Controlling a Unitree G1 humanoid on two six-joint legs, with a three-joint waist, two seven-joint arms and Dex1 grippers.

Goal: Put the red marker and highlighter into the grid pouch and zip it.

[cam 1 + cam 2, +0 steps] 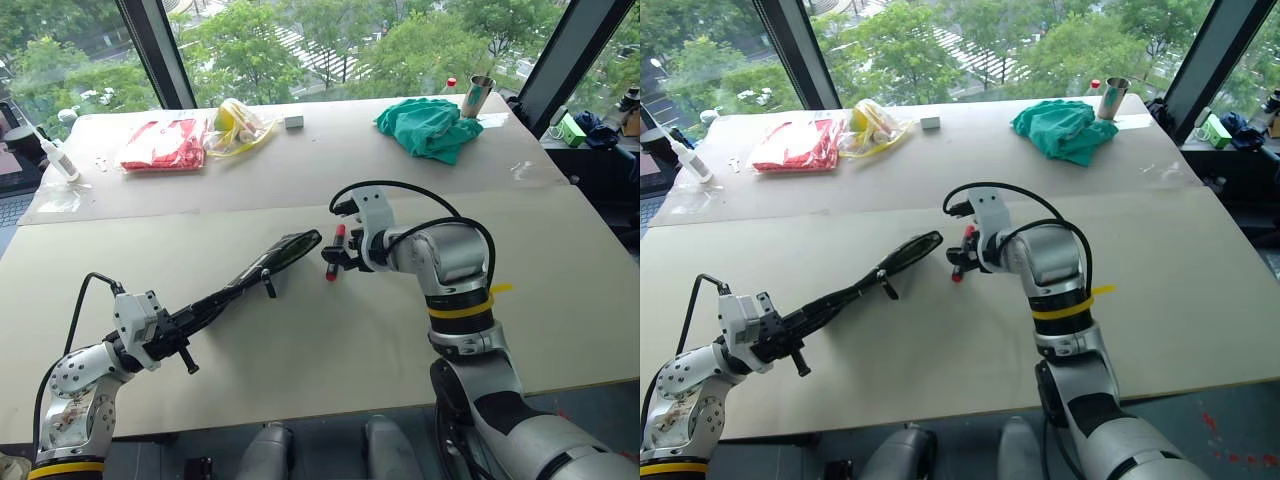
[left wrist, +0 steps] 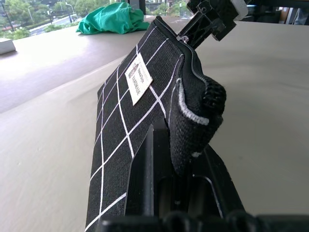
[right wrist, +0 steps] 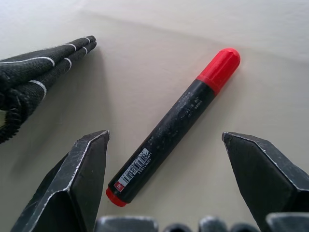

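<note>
The right gripper (image 3: 164, 179) stands wide, with nothing between its two black fingers (image 3: 79, 179); it hangs just above the red marker (image 3: 175, 123), which lies flat on the table (image 1: 300, 350) in the gap between the fingers, touching neither of them; its red cap points away from the wrist and its short red end is toward it. Just beside the marker, toward the robot's left, is the far corner of the grid pouch (image 2: 125, 125); the two are near but apart.

The left gripper (image 1: 175, 330) is closed tight on one end of the grid pouch and holds it off the table; the pouch reaches out from it toward the middle of the table, edge-on and tilted, with the white label (image 2: 138, 79) on the visible side and the zipper edge on top; a black pull cord (image 1: 269, 284) hangs from it.

At the far edge of the table lie a red plastic packet (image 1: 163, 144), a clear bag with yellow things (image 1: 236, 124), a small white block (image 1: 293, 121), a green cloth (image 1: 430, 127) and a metal cup (image 1: 479, 96); a white bottle (image 1: 55, 155) stands at the far left.
</note>
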